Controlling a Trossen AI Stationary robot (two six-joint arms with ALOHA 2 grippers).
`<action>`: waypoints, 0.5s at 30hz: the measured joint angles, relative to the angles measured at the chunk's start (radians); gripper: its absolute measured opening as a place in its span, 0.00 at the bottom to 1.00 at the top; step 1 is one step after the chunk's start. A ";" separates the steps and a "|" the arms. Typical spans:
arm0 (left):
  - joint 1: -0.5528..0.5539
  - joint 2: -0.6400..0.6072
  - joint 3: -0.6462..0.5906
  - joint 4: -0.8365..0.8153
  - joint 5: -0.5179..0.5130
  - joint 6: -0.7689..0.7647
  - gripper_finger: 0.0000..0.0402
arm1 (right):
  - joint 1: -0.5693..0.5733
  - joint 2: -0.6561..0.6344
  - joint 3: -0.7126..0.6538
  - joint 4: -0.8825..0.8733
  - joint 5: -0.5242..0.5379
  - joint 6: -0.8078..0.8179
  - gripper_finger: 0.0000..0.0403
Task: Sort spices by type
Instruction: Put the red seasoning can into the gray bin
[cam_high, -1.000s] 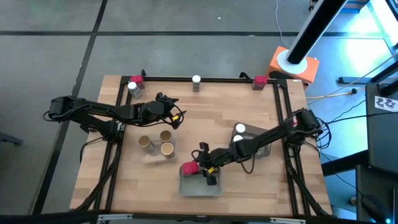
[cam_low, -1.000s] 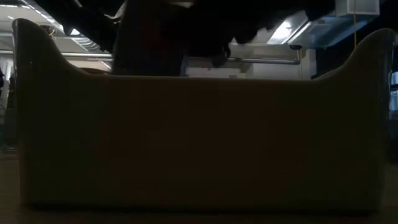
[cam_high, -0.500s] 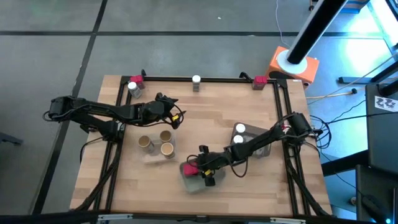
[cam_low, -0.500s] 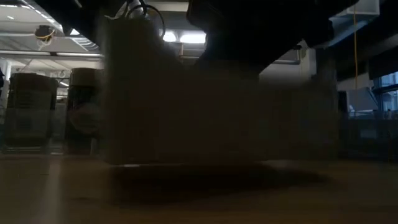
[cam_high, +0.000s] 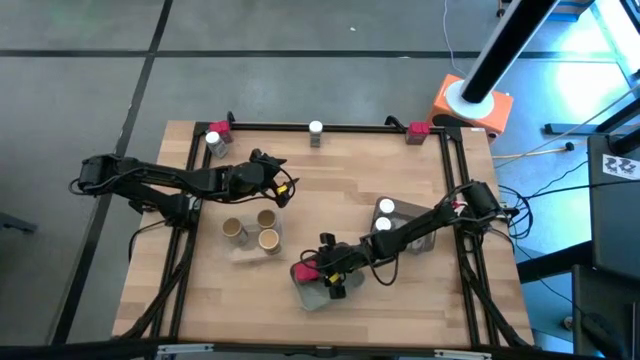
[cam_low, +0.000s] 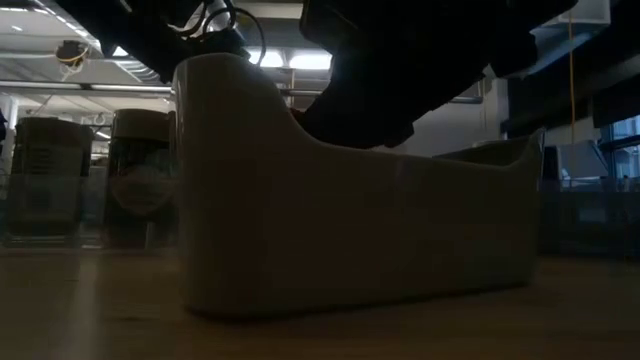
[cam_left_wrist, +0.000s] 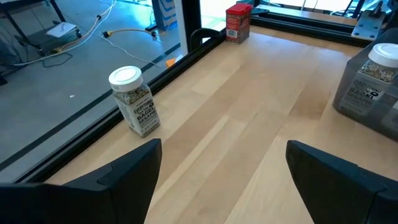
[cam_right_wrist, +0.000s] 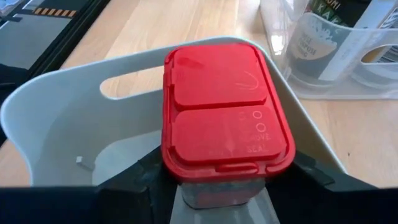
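Observation:
My right gripper (cam_high: 325, 275) is shut on a small spice container with a flat red lid (cam_right_wrist: 227, 112). It holds the container inside the grey shallow tray (cam_high: 335, 292), close to the tray's wall with the handle cutout (cam_right_wrist: 134, 84). My left gripper (cam_high: 288, 190) waits open above the bare wood, left of the table's middle. Three tan cork-coloured cylinders (cam_high: 250, 232) stand in a clear tray. Two clear jars with white lids (cam_high: 385, 215) stand in another clear tray. One white-lidded jar (cam_left_wrist: 134, 99) stands by the far-left rail, another (cam_high: 315, 129) at the far edge. Red containers (cam_high: 222, 127) (cam_high: 418, 129) stand at the far corners. My right gripper pinches the red-lidded container by its clear body just under the lid (cam_right_wrist: 217, 190), one finger (cam_right_wrist: 134, 177) on each long side. The container is upright within the tray's walls. Whether its base rests on the tray floor is hidden by the lid and fingers.
A black rail frames the table (cam_high: 190, 200). In the low view the grey tray (cam_low: 350, 240) stands angled close to the camera, with the cork cylinders (cam_low: 140, 180) behind it to the left. Bare wood (cam_high: 340, 180) lies between the trays and the far edge.
The right gripper, keeping hold of the red-lidded container, has moved down toward the table. The grey tray has turned about on the table from square to skewed, and in the low view it shows angled instead of broadside. The left arm has kept still.

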 joint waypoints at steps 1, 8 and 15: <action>0.000 0.000 0.000 0.000 0.000 0.000 0.81 | 0.000 0.000 0.000 0.000 0.000 0.000 0.52; 0.000 0.000 0.000 0.000 0.000 -0.009 0.81 | 0.000 0.000 0.000 0.035 -0.011 0.003 0.53; 0.000 0.000 0.000 0.000 0.000 -0.008 0.81 | 0.000 0.000 0.000 0.030 -0.013 0.007 0.69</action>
